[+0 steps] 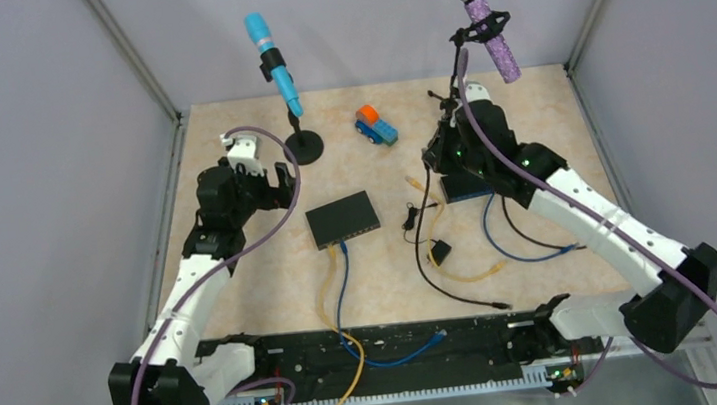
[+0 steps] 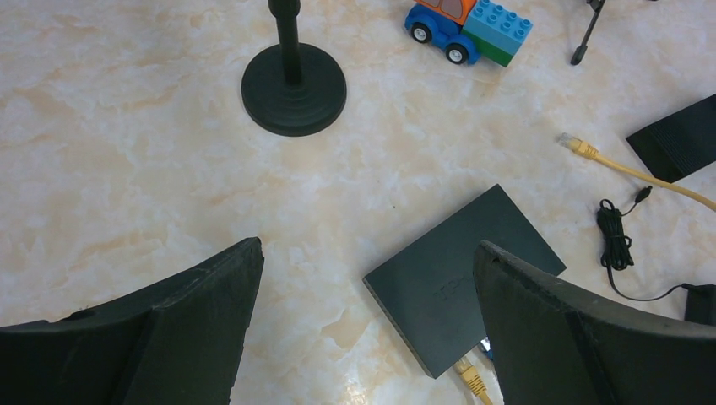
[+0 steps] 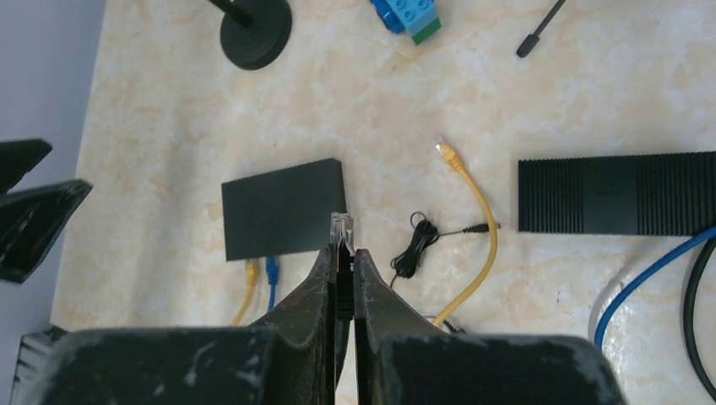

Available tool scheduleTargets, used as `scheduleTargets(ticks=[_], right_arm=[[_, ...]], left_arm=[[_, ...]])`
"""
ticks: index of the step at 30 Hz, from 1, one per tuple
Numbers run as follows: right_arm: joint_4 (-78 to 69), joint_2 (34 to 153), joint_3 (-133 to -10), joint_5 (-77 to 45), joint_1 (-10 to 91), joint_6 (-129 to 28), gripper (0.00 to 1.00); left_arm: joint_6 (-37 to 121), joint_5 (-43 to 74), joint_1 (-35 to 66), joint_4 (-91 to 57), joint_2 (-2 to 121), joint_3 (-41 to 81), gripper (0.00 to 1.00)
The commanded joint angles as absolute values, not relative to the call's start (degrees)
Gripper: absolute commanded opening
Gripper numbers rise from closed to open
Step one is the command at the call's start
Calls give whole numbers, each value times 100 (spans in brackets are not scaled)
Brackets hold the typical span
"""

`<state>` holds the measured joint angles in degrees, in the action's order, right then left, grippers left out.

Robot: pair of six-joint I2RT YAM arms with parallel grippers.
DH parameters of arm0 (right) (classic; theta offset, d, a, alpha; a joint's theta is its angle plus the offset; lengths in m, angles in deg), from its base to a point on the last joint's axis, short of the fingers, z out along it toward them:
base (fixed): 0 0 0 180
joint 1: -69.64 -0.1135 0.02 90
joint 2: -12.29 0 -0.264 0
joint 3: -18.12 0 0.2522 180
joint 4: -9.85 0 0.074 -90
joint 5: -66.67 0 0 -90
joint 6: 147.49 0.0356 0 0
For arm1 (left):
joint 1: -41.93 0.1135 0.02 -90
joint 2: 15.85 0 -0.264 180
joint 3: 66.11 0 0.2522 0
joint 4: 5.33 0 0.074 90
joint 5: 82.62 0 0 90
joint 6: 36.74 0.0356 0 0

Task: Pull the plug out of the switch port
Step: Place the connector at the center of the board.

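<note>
A flat black switch (image 1: 343, 218) lies mid-table with a yellow plug (image 3: 251, 270) and a blue plug (image 3: 272, 268) in its near ports; it also shows in the right wrist view (image 3: 283, 208) and the left wrist view (image 2: 460, 274). My right gripper (image 3: 341, 251) is shut on a clear plug (image 3: 341, 228) on a black cable and holds it above the table, right of this switch. In the top view it (image 1: 442, 151) hangs over a second, ribbed switch (image 3: 616, 194). My left gripper (image 2: 367, 253) is open and empty, above the table left of the flat switch.
A blue microphone on a round-based stand (image 1: 305, 148) stands behind the switch. A purple microphone on a tripod (image 1: 487, 28) is at the back right. A toy truck (image 1: 376, 125), a loose yellow cable (image 3: 473, 211), a coiled black lead (image 3: 415, 245) and a black adaptor (image 1: 440, 251) lie about.
</note>
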<state>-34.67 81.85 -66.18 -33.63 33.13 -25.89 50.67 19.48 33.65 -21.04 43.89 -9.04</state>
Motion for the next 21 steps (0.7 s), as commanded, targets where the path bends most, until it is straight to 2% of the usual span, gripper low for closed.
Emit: scheduleTargets(ticks=[1,8,17,20,21], right_arm=[[-2496,8687,-6807,-2721,3872,-2831,0],[-2087,10122,-7380,-1834,4283,-2836,0],[-1624,11117,-7366,-1955,4400,-2067,0],[-1627,11382,-7529,-1891,4551,-1964,4],[-1642,11462,-7597,-1863,4582,-1965,10]], left_arm=[[4915,2062,3402,-2155,4341,-674,99],[4829,2234,3402,-1954,4103,-967,99],[4712,2039,3410,-1987,3985,-1118,99],[4672,2029,3410,-2007,4069,-1084,99],[4664,1916,3410,-2012,4115,-1085,99]])
